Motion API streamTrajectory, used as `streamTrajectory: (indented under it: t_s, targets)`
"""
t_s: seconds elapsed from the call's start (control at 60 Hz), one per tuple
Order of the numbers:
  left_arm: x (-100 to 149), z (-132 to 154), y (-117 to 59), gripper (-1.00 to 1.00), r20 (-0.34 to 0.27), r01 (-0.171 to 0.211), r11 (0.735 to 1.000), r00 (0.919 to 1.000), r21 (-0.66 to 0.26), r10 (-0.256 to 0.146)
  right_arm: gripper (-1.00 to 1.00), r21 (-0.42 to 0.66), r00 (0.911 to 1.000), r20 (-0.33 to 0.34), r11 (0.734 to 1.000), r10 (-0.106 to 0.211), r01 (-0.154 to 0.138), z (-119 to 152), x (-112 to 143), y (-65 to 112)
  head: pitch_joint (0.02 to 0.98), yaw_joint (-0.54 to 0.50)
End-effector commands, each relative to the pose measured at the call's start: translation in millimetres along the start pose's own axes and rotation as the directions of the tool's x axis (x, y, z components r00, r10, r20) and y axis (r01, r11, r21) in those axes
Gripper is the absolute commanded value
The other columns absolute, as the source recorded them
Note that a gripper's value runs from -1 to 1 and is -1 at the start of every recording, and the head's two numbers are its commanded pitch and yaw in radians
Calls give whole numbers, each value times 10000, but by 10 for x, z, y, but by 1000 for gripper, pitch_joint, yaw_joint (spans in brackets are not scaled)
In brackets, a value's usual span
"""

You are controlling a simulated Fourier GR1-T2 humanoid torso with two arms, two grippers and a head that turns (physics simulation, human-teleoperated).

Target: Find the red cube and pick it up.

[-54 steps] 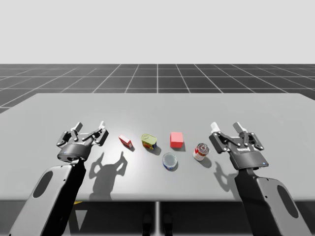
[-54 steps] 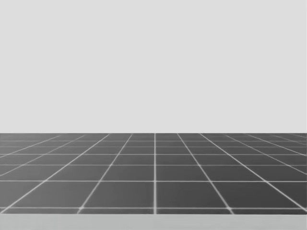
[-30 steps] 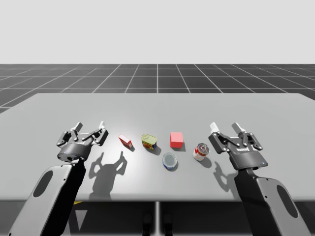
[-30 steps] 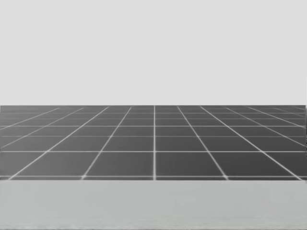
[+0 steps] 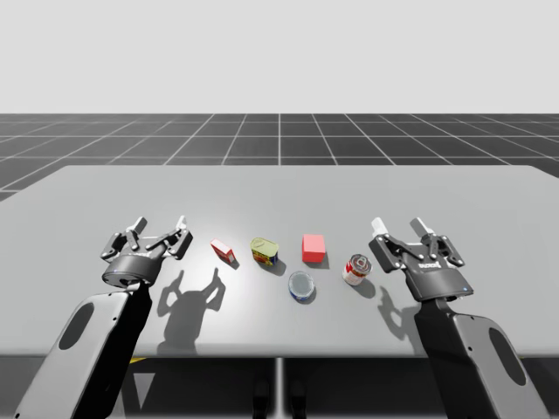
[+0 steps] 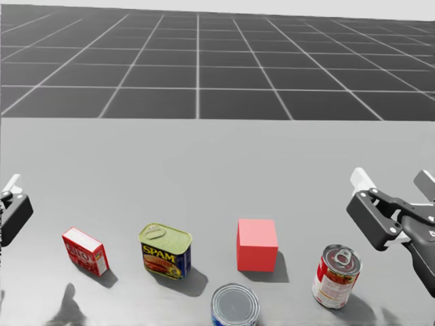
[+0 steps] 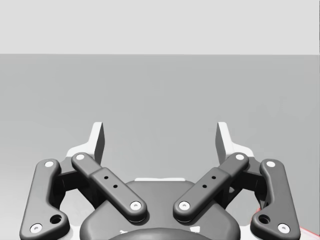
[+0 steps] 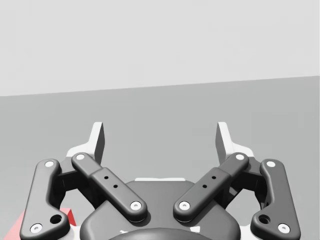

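Note:
The red cube (image 5: 314, 248) rests on the grey table (image 5: 279, 192), a little right of the middle; the head view has the cube (image 6: 257, 244) between my two arms. My right gripper (image 5: 400, 225) hovers open to the cube's right, beyond a red and white can, with nothing in it (image 8: 161, 131). In the head view the right gripper (image 6: 393, 182) stands open at the right edge. My left gripper (image 5: 160, 225) is open and empty (image 7: 161, 131), far to the cube's left. One of its fingers (image 6: 12, 185) pokes in at the head view's left edge.
A small red and white box (image 5: 224, 252) (image 6: 85, 250), a yellow and blue tin (image 5: 265, 251) (image 6: 165, 250), a blue can (image 5: 301, 285) (image 6: 235, 307) and a red and white can (image 5: 355, 270) (image 6: 336, 275) lie near the cube. The blue can sits just in front of it.
My head has turned downward, from the floor and horizon to the table with the cube, the cans and both grippers. The arms and objects have hardly moved.

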State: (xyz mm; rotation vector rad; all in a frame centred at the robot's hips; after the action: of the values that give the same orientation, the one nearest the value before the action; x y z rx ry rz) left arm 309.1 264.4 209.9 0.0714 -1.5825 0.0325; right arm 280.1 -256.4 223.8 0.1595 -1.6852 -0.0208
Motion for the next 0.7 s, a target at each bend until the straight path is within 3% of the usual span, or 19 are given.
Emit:
streamTrajectory:
  t_s: [0.017, 0.167, 0.35, 0.5, 0.533, 0.6, 0.65, 0.667, 0.7]
  targets:
    - [0, 1, -10, -1000, 15, 19, 10000, 10000, -57, -19, -1000, 9, 10000, -19, 10000, 9, -9, -1, -4, -3, 647, -87]
    - [6, 5, -19, -1000, 20, -12, 9999, 10000, -109, 12, -1000, -24, 10000, -5, 10000, -7, 7, -5, -1, -4, 727, -119]
    - [10, 9, -32, -1000, 20, -2, 9999, 10000, -152, 3, -1000, -6, 10000, -34, 10000, -1, 1, -10, -6, 8, 761, -136]
    - [17, 16, -41, -1000, 21, -17, 9999, 10000, -146, 18, -1000, 305, 9992, -285, 9991, -295, 303, 30, 22, 86, 769, -143]
    - [21, 17, -40, -1000, 28, -33, 9999, 10000, -144, 34, -1000, 293, 9991, -333, 9992, -251, 261, 50, 43, 108, 769, -143]
    - [20, 14, -41, -1000, -2, -65, 9999, 10000, -136, 65, -1000, 227, 9992, -329, 9995, 227, -219, 143, 144, 206, 767, -144]
    - [19, 18, -45, -1000, -18, -67, 9999, 10000, -131, 67, -1000, 823, 9981, -561, 9962, -250, 296, 225, 234, 248, 764, -145]
    - [19, 18, -46, -1000, -20, -66, 9999, 10000, -130, 66, -1000, 847, 9979, -574, 9958, -301, 349, 246, 253, 270, 763, -145]
    - [18, 19, -48, -1000, -33, -75, 9999, 10000, -140, 74, -1000, 931, 9982, -596, 9956, -89, 144, 313, 293, 351, 764, -148]
